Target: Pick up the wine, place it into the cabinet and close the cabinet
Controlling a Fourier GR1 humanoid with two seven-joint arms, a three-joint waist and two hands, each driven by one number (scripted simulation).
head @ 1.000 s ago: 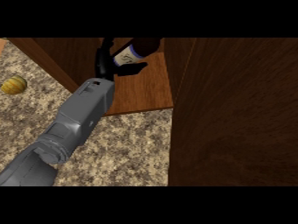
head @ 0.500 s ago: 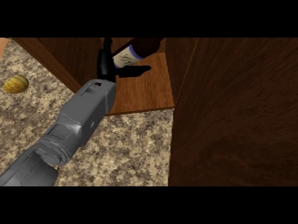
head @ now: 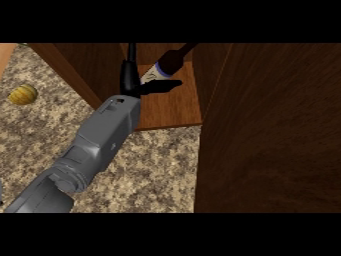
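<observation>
The wine [head: 164,67] is inside the cabinet [head: 276,125], on its wooden shelf [head: 169,107], leaning with the dark neck up and to the right and the white label with the blue band lower and to the left. One grey forearm [head: 99,145] comes from the lower left corner of the head view and reaches diagonally up into the cabinet opening. From this view alone I cannot say with certainty which arm it is; it enters on the left side, so I take it as the left one. Its black hand [head: 147,86] is just below the bottle. The thumb points to the right under the label, and the fingers go up along the left side of the bottle. The hand looks spread, no more curled round the bottle, and whether it touches the label I cannot tell.

Compared with half a second ago, the hand sits a little lower and more away from the bottle, and the label shows less freely. The bottle itself has shifted to the right and leans more steeply.

The big dark cabinet door [head: 291,165] stands open and fills the right side. On the speckled worktop [head: 151,165] a small yellow round thing [head: 23,94] lies at the left, well apart from the arm, the same as before. The other hand does not show.
</observation>
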